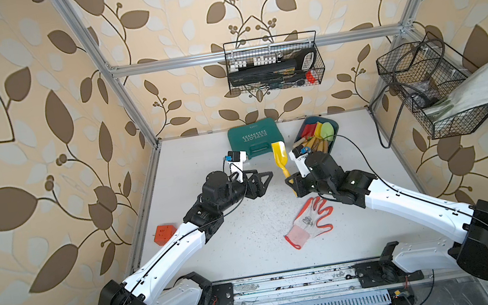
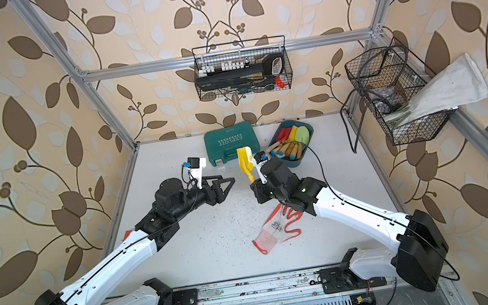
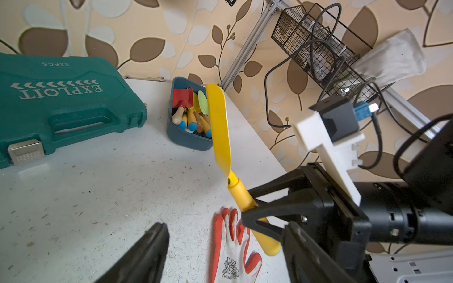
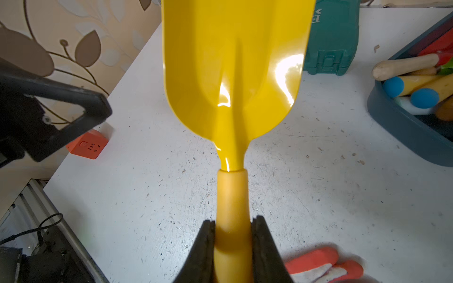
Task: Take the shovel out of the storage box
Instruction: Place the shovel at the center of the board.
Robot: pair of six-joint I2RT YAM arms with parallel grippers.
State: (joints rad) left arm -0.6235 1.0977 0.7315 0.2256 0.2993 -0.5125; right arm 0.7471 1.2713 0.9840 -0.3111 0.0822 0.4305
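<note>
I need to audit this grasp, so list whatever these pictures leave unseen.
Shovel handle end: right wrist view, covered by the right end effector and cut off by the edge.
Storage box: same view, cut off by the edge.
Its floor: all views, under tools.
Glove fingers: a top view, under the right arm.

The yellow shovel [image 4: 232, 73] is already out of the storage box [image 3: 186, 139]. It's gripped by the handle in the right gripper [image 4: 232, 226] and held above the table [image 1: 250, 242], blade angled up toward the back. The box, dark blue with rounded corners, is parked back right, packed with wooden-handled tools [image 3: 182, 117].
</note>
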